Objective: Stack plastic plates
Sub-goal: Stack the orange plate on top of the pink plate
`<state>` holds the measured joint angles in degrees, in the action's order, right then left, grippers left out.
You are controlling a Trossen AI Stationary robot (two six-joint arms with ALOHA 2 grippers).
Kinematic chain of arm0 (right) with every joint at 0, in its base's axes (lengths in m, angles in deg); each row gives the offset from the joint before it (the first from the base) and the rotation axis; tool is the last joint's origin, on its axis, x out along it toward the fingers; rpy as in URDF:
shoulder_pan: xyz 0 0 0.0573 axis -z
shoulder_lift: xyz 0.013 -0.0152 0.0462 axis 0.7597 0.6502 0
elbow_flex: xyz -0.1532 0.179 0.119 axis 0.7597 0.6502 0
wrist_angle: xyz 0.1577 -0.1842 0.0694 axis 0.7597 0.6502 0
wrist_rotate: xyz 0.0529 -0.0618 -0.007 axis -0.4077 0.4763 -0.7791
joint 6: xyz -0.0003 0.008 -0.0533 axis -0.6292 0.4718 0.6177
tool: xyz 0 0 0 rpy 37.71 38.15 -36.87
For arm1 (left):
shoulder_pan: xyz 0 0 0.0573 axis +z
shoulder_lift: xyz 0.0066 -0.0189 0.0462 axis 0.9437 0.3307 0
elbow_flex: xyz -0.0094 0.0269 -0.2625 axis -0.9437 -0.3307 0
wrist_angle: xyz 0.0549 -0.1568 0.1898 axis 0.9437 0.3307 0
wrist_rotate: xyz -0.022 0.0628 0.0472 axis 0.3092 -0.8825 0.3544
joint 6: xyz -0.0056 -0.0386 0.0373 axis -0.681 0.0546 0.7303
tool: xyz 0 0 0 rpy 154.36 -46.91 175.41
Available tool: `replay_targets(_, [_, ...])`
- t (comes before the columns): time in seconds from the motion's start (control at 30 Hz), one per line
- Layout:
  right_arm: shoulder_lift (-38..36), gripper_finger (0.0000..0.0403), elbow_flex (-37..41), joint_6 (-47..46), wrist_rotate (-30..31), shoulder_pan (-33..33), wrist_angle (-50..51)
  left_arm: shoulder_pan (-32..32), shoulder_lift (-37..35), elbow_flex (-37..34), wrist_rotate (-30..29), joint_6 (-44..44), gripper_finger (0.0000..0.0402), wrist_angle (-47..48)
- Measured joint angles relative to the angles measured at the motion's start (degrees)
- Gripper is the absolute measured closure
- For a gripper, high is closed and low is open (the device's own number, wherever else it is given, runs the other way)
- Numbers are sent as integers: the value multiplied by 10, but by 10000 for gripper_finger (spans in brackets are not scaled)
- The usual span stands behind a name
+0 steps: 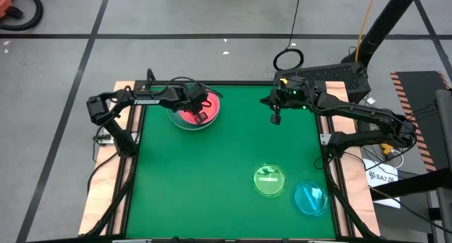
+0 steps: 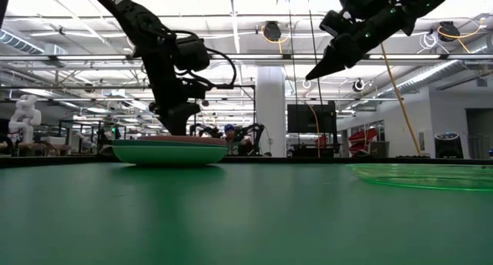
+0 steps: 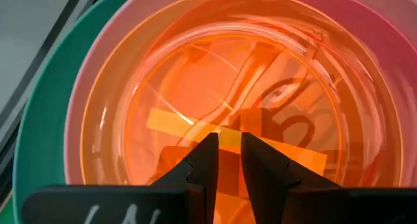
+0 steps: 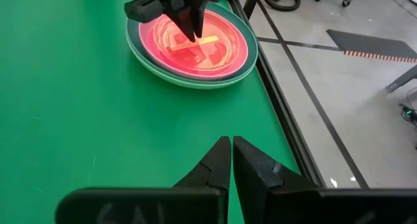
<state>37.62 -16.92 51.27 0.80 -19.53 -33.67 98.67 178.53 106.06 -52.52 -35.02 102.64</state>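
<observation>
A stack of plates [image 1: 194, 110] sits near the table's far-left corner, with green and teal plates below [image 4: 140, 51], a pink one [image 3: 91, 87] above them and a translucent amber plate [image 3: 195, 74] on top. My left gripper [image 3: 228, 138] points down over the amber plate's middle, its fingers almost together. My right gripper [image 1: 275, 118] hangs shut in the air near the far edge, right of the stack. A small translucent green plate [image 1: 270, 181] and a cyan plate [image 1: 311, 198] lie flat on the table's near right. My left gripper comes from above, pointing down at the middle of the amber plate [image 3: 221, 120], beside a yellow strip [image 3: 169, 123] seen through it. Whether the fingertips [image 4: 195, 34] touch the plate cannot be told. The plate lies flat in the stack.
The green mat [image 1: 212, 179] lies open between the stack and the two small plates. A black frame edges the mat [image 4: 273, 94], with bare floor beyond it. The room shows behind the table in the low view.
</observation>
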Motion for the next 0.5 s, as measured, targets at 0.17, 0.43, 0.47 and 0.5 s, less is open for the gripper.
replay_targets(0.17, [0,392,0,-7,0,0,5,-4,-1,0,0,-24,328,-1])
replay_targets(0.43, [0,392,0,-8,0,0,7,-10,21,1,-2,-47,328,-9])
replay_targets(0.47, [0,392,0,-8,0,0,7,-11,25,1,-2,-47,328,-10])
replay_targets(0.5, [0,392,0,-8,0,0,8,-12,27,2,-4,-47,328,-10])
